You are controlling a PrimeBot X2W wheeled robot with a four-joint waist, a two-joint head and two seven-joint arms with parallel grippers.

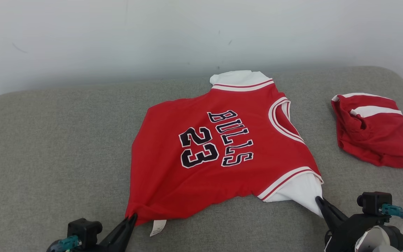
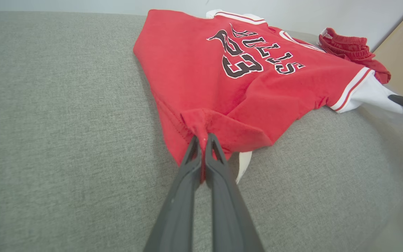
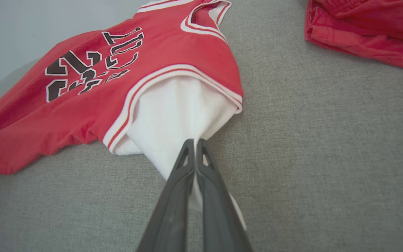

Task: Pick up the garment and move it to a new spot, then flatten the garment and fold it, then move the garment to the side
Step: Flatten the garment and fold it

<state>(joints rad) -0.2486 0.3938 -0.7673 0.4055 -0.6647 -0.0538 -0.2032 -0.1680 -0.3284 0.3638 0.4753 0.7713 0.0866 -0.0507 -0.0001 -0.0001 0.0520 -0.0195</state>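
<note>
L gripper (image 1: 132, 216) jaws clamped on red hem corner, near edge | Bulls 23 jersey (image 1: 222, 147) spread print-up mid grey cushion (image 1: 54, 147) | R gripper (image 1: 317, 199) jaws clamped on jersey's white sleeve (image 1: 299, 190) | red shorts (image 1: 373, 136) bunched far R, apart from jersey

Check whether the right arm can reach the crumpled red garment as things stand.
Probably not yet: the right tool is shut on the jersey; otherwise bare cushion lies toward the crumpled red garment.
</note>
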